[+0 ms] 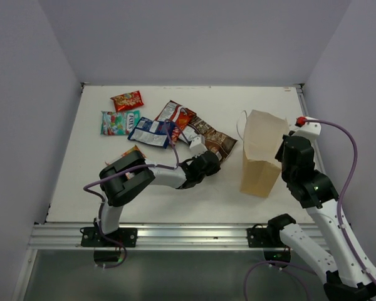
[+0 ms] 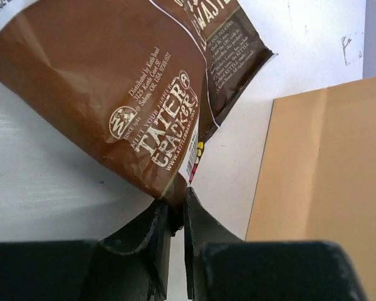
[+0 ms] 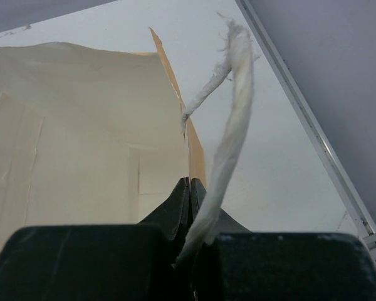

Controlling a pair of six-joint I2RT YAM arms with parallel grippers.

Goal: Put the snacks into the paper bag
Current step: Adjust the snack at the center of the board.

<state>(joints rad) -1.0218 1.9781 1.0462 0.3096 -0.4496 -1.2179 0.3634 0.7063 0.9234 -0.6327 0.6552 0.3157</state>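
L gripper [image 2: 178,210] pinching brown packet [image 2: 100,75] corner, R gripper [image 3: 190,188] clamped on paper bag [image 3: 81,125] rim, strip of table [image 1: 229,185] between them

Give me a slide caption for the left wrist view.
Left gripper pinching the brown snack packet, paper bag alongside.

Looks like a robot lab test cell: white table [image 1: 194,200] boxed in by plain grey walls [image 1: 25,113], robot arms [image 1: 128,179] bolted to an aluminium rail [image 1: 188,237].

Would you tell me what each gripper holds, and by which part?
The left gripper pinches the brown packet by its edge; right gripper grips the paper bag by its rim.
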